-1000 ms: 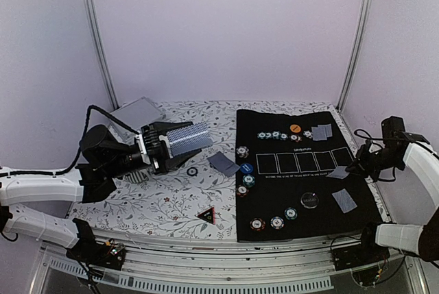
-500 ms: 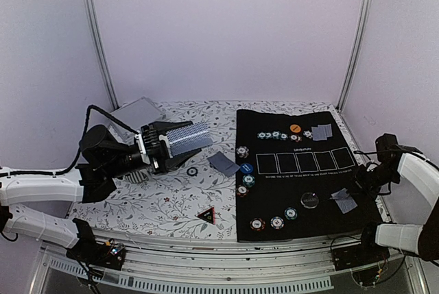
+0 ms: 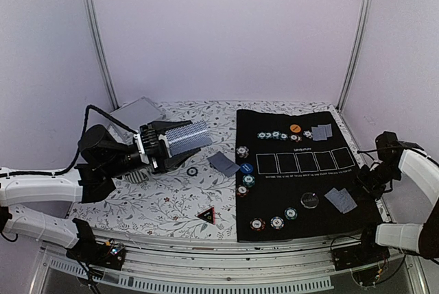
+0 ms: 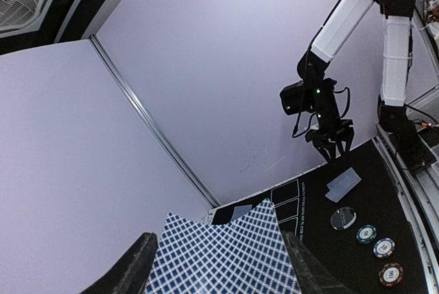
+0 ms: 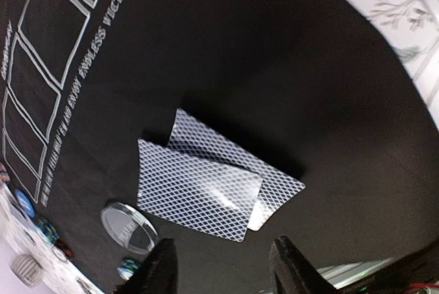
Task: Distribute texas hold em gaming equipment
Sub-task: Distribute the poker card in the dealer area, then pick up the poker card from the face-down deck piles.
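Note:
My left gripper [image 3: 180, 142] is shut on a deck of blue-checked playing cards [image 4: 223, 253], held in the air over the floral table left of the mat. My right gripper [image 5: 226, 266] stands open just above two overlapping cards [image 5: 209, 184], which lie flat on the black mat [image 3: 302, 177] at its near right [image 3: 341, 199]. A clear disc [image 5: 127, 227] lies beside them. Striped poker chips sit along the mat's near edge [image 3: 276, 222], its left edge [image 3: 242, 151] and its far row [image 3: 278, 135]. There is also a blue button [image 3: 246, 168]. A pair of cards [image 3: 321, 131] lies at the far right.
Two overlapping cards lie on the floral table [image 3: 164, 201] left of the mat, with a small dark ring [image 3: 193, 171] and a black triangle marker [image 3: 206, 215] nearby. A silver case [image 3: 137, 112] stands at the back left. Metal frame posts rise at both back corners.
My right gripper brought a card down toward the near right of the mat, then opened and left it overlapping the card lying there. The left arm and its deck have not moved.

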`<state>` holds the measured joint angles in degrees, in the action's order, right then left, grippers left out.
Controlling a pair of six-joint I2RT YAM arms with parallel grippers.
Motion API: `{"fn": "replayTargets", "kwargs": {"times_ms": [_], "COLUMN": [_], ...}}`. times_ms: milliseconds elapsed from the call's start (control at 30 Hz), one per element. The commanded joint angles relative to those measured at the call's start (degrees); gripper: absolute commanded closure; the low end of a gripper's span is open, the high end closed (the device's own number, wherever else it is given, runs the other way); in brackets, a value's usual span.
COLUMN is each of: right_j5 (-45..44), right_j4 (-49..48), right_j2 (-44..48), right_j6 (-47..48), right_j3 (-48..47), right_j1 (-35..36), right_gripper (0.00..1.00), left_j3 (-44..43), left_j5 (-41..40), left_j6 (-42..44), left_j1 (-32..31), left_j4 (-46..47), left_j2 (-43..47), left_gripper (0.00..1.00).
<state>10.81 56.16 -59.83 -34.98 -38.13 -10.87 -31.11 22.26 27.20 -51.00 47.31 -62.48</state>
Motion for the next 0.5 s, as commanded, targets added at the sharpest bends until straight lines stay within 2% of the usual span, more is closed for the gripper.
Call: {"fn": "replayTargets", "kwargs": {"times_ms": [0, 100, 167, 300, 367, 467], "right_j5": [-7.3, -11.4, -10.6, 2.2, 13.6, 16.5], "right_j4": [3.7, 4.7, 1.4, -12.7, -21.1, -30.1], "right_j2": [2.9, 5.7, 7.5, 8.2, 7.9, 6.2], "right_j6": [-1.9, -2.9, -2.7, 2.0, 1.3, -1.6], "right_j3": [-5.0, -9.6, -13.3, -18.1, -18.2, -18.7], "right_j1": [0.2, 0.2, 0.2, 0.3, 1.3, 10.1], "right_gripper": [0.49, 0.43, 0.31, 0.27, 0.27, 0.26], "left_j3": [-0.3, -0.3, -0.3, -0.3, -0.3, -0.2], "left_j5": [0.5, 0.7, 0.8, 1.0, 1.1, 1.2], "left_j6": [-0.1, -0.2, -0.2, -0.2, -0.1, 0.2], "left_j1": [-0.8, -0.8, -0.9, -0.9, -0.9, -0.9], "left_j4": [1.3, 1.3, 1.3, 1.3, 1.2, 1.1], "left_j2": [0.8, 0.6, 0.6, 0.6, 0.6, 0.5], "left_gripper": [0.43, 0.43, 0.43, 0.43, 0.43, 0.43]}}
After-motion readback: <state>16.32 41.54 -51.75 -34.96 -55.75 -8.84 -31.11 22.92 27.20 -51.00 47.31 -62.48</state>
